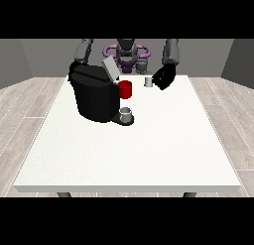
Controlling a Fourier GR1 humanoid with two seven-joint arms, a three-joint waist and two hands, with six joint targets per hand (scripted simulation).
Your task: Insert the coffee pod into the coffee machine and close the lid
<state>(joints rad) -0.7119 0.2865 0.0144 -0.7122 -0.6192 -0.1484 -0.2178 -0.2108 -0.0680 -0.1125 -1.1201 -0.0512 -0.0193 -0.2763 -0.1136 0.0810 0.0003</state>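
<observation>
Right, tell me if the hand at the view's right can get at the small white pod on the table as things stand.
Probably yes. The black hand at the view's right hangs just beside the small white coffee pod, with nothing between them. The red cup and black coffee machine stand on the pod's other side.

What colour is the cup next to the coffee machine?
Red. The cup beside the black coffee machine shows best in the front view.

**Colours on the bench**

Table (149, 150): white. Coffee machine (93, 96): black, with a grey lid (110, 69). Cup (125, 89): red. Mug (126, 114) on the drip tray: grey. Pod (148, 81): light grey. Hand at view's right (164, 77): black. Floor (25, 105): pale wood planks.
</observation>
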